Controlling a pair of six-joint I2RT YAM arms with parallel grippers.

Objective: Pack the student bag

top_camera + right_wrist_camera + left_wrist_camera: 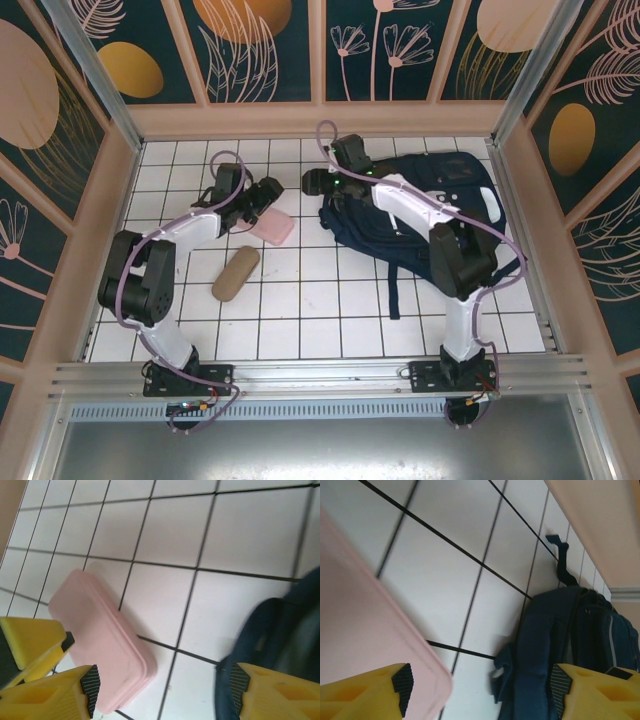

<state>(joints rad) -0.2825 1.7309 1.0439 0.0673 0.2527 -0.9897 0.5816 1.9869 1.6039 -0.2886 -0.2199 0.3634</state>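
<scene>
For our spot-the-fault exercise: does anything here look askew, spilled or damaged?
Nothing spilled or damaged. The student bag lies slumped, one strap trailing towards the near edge; the pink case and tan pouch lie loose on the tiles.

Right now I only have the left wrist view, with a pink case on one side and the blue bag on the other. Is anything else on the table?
Observer: Yes. From above, a tan pouch lies on the table, nearer the arm bases than the pink case and apart from it.
Operator: Where is the right tool?
Observer: The right tool is at the left edge of the student bag, open with nothing in it.
Operator: And where is mine relative to the case?
Observer: From above, the left tool sits over the case's far end. It does not touch.
</scene>
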